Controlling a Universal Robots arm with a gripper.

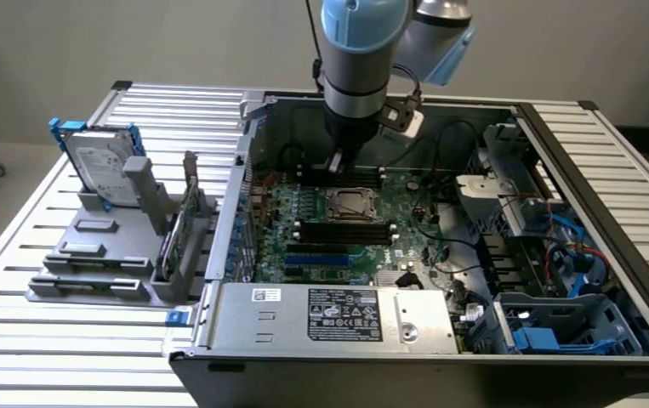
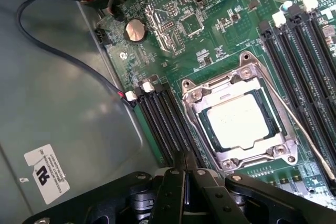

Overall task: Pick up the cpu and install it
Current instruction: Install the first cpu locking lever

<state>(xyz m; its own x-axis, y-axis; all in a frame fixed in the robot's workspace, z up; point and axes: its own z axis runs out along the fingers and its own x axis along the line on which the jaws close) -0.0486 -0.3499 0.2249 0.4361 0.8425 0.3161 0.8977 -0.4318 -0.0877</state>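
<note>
The cpu, a small silver-grey square, lies flat inside the metal socket frame on the green motherboard. In the exterior view the cpu sits mid-board in the open computer case. My gripper hangs just above the black memory slots beside the socket, its two dark fingers pressed together with nothing between them. Seen from outside, the gripper stands upright over the board, a little behind the socket.
A silver hard drive with blue brackets stands on a grey rack at the exterior view's left. The power supply lies along the case front. Black cables run by the case wall. A coin battery sits near the socket.
</note>
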